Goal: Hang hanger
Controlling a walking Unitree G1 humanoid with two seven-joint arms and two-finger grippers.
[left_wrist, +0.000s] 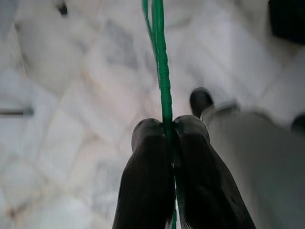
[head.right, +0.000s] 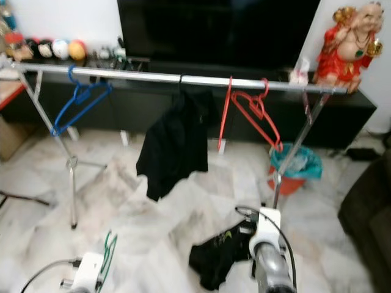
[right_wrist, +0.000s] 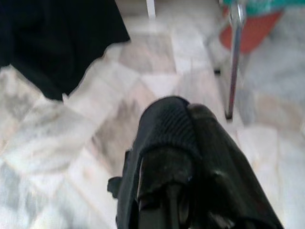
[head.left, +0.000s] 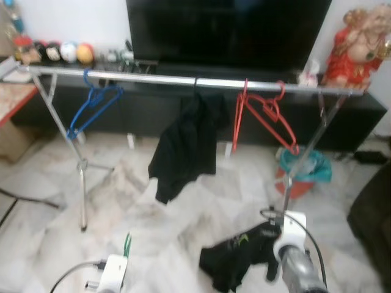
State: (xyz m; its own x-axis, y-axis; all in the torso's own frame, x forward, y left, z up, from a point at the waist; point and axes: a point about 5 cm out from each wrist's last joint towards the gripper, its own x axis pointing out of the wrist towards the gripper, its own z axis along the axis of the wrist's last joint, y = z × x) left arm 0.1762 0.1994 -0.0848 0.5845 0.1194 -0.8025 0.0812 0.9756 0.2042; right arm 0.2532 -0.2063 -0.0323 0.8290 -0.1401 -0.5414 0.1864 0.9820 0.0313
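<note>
Currently the left gripper (left_wrist: 169,126) is clenched on a green hanger (left_wrist: 161,67): its two black fingers (left_wrist: 147,162) pinch the thin wire between their tips, and the wire runs straight out past them over the marble floor (head.left: 153,244). In the head views the hanger stands up from the left wrist low at the near edge of the scene — held well short of the rail and below it. That pinch on a single strand looks secure enough for carrying, though the hanger could pivot in it.

The right gripper (right_wrist: 183,138) is closed on a black garment (head.left: 241,253), the cloth bunched over its fingertips and hanging down toward the floor near the rack's right-hand leg. Judged from this, the garment is kept clear of the floor while the other arm deals with the hanger.

Beyond both arms stands the clothes rack (head.left: 79,165), its horizontal rail (head.left: 171,79) spanning the scene. A blue hanger (head.left: 91,104) hangs near the rail's left end, a dark shirt (head.left: 186,143) at its middle, and red hangers (head.left: 263,116) toward its right end. Bare rail shows between the blue hanger and the shirt — a likely spot for the green one. Behind the rack are a dark television (head.left: 226,30) and a red figurine (head.left: 357,46); an orange bin (head.left: 302,174) stands by the rack's right leg.
</note>
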